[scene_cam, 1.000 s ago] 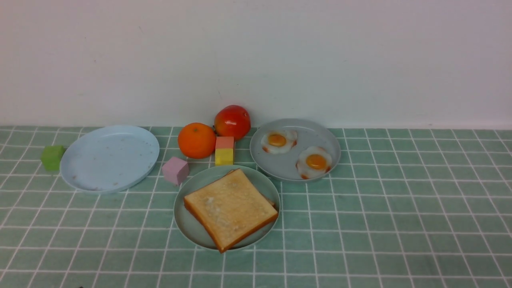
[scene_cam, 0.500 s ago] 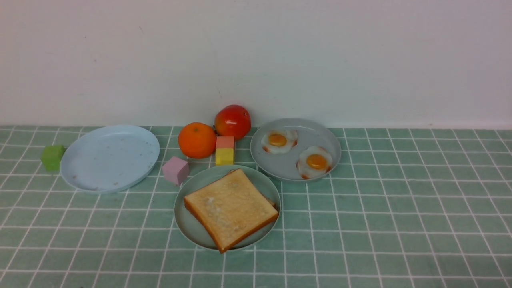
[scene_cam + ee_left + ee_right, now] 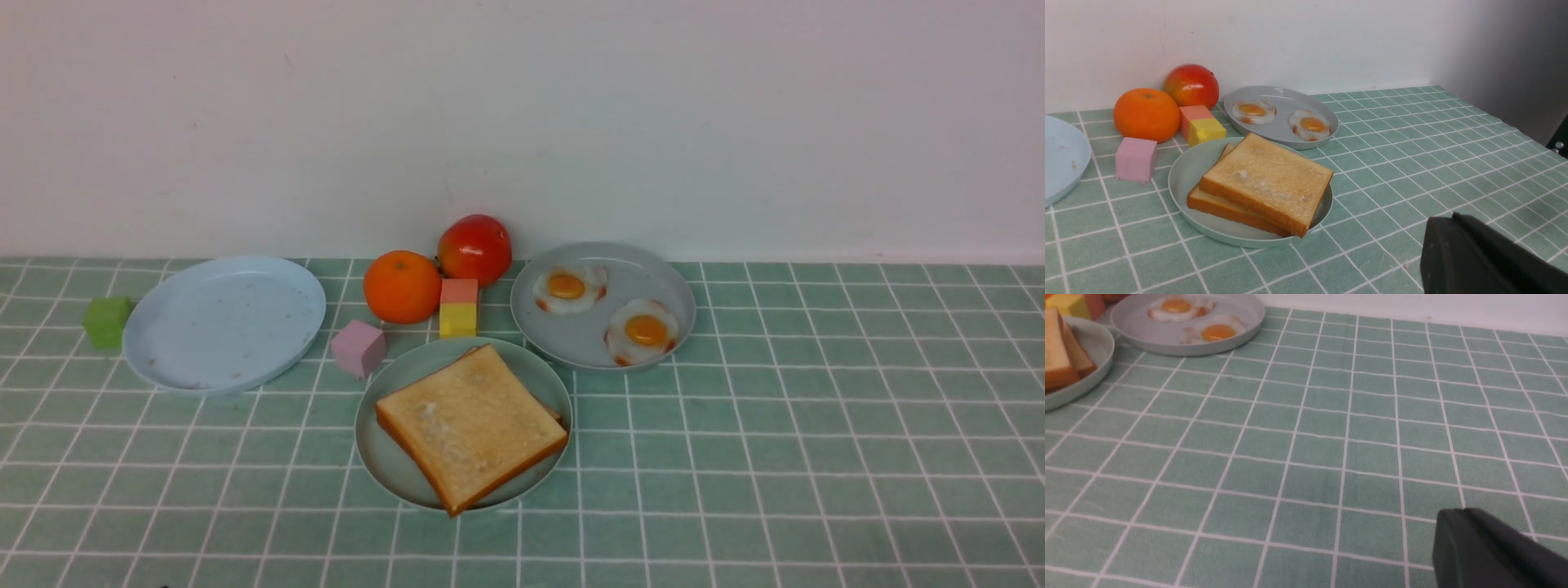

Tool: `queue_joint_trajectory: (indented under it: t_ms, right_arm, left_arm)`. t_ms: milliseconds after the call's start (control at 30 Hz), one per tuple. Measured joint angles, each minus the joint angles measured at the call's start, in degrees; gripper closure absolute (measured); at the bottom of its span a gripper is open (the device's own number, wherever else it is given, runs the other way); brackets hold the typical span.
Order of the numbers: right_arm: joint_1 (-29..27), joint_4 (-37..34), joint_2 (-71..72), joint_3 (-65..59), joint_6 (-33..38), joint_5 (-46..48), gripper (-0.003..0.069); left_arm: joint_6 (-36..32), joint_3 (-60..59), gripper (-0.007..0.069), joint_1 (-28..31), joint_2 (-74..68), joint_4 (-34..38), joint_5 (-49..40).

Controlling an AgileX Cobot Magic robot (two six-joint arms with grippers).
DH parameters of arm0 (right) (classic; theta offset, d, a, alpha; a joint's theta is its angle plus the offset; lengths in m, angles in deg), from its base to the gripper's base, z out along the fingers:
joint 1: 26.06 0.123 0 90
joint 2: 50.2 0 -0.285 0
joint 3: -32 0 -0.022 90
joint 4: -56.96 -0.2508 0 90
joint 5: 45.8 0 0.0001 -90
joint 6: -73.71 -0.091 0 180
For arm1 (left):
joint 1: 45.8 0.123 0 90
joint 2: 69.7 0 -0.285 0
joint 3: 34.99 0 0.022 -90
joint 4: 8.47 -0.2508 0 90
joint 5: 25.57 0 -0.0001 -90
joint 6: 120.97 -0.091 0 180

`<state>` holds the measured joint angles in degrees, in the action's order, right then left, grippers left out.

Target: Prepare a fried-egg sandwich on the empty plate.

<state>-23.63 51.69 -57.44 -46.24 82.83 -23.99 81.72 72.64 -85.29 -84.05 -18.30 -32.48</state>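
The pale mint-green plate (image 3: 382, 465) sits at the front centre and holds the sandwich: two square toast slices (image 3: 469, 425) stacked a little askew. In the left wrist view the upper slice (image 3: 1267, 179) covers most of the lower slice (image 3: 1216, 206), and whatever lies between them is hidden. Two fried eggs (image 3: 569, 287) (image 3: 645, 330) lie on the grey plate (image 3: 588, 347) behind and to the right. Neither gripper shows in the front view. My left gripper (image 3: 1453, 218) is shut and empty, well above the cloth to the right of the toast. My right gripper (image 3: 1457, 512) is shut and empty, farther right.
A light blue plate (image 3: 224, 322) with crumbs lies at the left, a green cube (image 3: 107, 321) beside it. An orange (image 3: 402, 286), a red fruit (image 3: 474, 248), a pink cube (image 3: 357, 347) and a salmon-and-yellow block (image 3: 458, 309) crowd behind the mint plate. A white wall bounds the back.
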Motion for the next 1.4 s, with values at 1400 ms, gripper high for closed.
queue_joint_trajectory:
  t_ms: [1400]
  right_arm:
    - [0.0, -0.14, 0.0, 0.17, 1.02, 0.56, 0.064]
  left_arm:
    - [-10.16, -6.25, 0.0638, 38.89, 7.24, 13.39, -11.53]
